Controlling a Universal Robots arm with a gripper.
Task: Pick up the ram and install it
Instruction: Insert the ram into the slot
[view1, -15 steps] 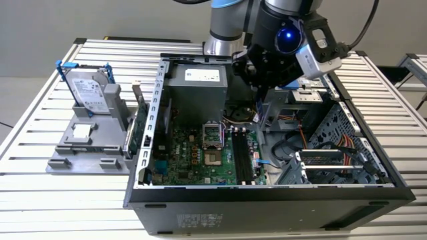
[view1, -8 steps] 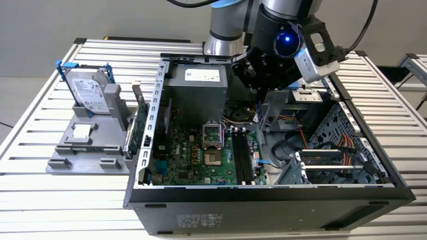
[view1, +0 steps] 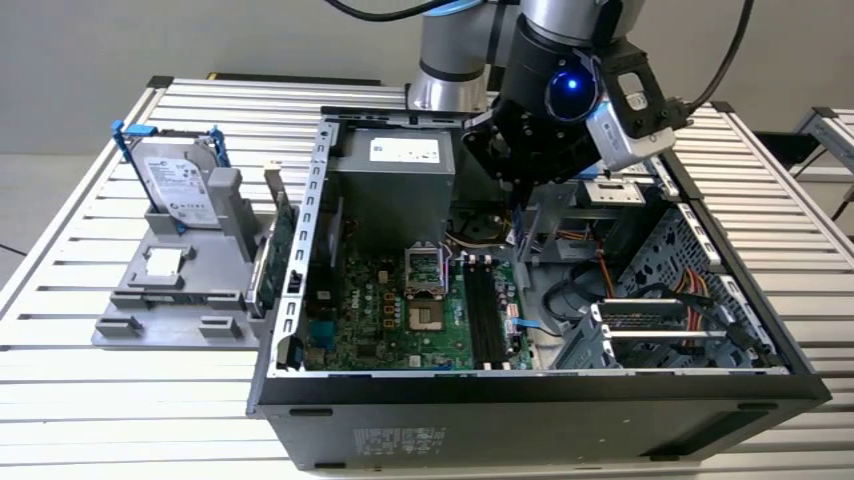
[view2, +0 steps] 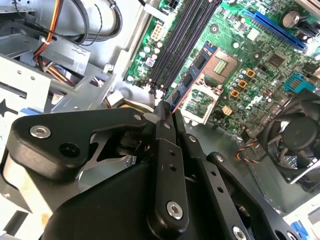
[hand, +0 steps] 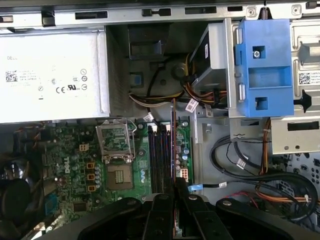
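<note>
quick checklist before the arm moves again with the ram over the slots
1. Gripper shut on the ram: ok.
2. Ram edge-on above the memory slots: ok in the first wrist view.
3. Slots free of sticks: ok.
4. Ram seated in a slot: not ok, it hangs above the motherboard.
5. Slot end latches open: cannot tell.
6. Cables away from the slots: ok.

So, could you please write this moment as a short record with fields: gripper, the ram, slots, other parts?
gripper: gripper shut on the ram, above the open computer case
ram: ram held edge-on between the fingers, over the motherboard, not seated
slots: black memory slots beside the processor socket
other parts: hard drive with blue rails upright on the grey holder, outside the case
</note>
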